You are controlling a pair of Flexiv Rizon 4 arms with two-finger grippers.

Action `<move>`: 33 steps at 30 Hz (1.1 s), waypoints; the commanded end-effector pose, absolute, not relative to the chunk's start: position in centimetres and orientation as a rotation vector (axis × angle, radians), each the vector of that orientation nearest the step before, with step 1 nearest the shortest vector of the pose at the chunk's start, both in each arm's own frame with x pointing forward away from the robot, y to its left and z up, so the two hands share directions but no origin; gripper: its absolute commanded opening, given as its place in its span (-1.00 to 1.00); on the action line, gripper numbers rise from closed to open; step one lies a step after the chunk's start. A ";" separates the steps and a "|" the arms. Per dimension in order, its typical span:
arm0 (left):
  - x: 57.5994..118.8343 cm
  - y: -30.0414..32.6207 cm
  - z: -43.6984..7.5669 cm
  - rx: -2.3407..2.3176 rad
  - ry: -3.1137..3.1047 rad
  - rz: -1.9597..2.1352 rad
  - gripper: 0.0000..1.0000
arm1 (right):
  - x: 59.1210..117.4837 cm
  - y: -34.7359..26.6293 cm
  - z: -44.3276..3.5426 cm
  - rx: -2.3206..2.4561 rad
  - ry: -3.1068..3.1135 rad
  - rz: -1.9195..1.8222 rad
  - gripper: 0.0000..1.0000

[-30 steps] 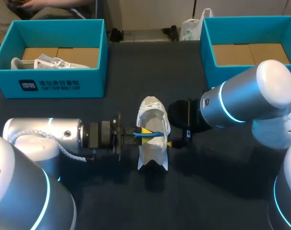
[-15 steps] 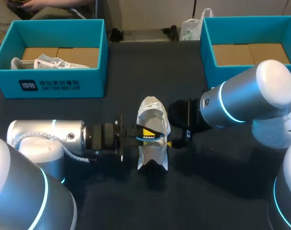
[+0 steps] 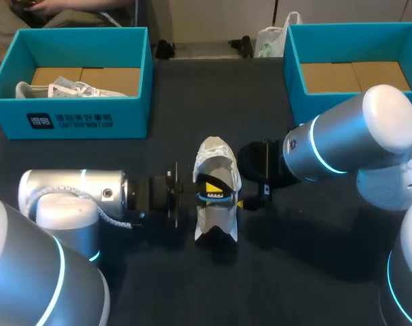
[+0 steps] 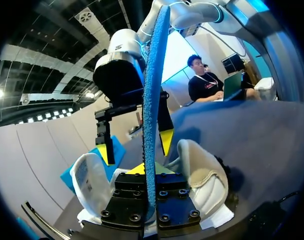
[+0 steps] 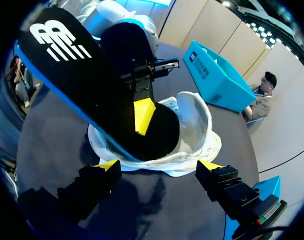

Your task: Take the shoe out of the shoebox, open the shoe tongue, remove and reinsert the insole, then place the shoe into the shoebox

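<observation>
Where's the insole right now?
Head view, table centre: the left gripper holds the insole, jaws shut on it, its end inside the white shoe; the right gripper sits at the shoe's opposite side.

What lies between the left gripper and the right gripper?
The white shoe, as the head view shows. The left gripper holds the insole partly inside it, and the right gripper stands open at its other side.

This is a robotics lab bench. A left arm and a right arm reach over a dark table, with open teal shoeboxes at upper left and upper right.
</observation>
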State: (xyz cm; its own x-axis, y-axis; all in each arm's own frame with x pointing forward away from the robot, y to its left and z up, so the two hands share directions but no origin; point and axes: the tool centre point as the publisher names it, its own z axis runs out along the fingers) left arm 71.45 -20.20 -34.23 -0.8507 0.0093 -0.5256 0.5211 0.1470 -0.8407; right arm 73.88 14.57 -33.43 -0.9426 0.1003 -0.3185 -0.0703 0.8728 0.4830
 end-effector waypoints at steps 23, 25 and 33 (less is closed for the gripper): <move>71.5 -20.2 -32.3 0.499 2.021 -1.756 -0.29 | 73.8 14.6 -33.5 0.025 2.706 0.715 1.00; 71.3 -20.0 -32.0 0.501 2.021 -1.756 -0.27 | 73.8 14.6 -33.5 0.025 2.706 0.715 1.00; 70.5 -19.2 -30.7 0.506 2.029 -1.761 -0.33 | 73.8 14.6 -33.5 0.025 2.706 0.715 1.00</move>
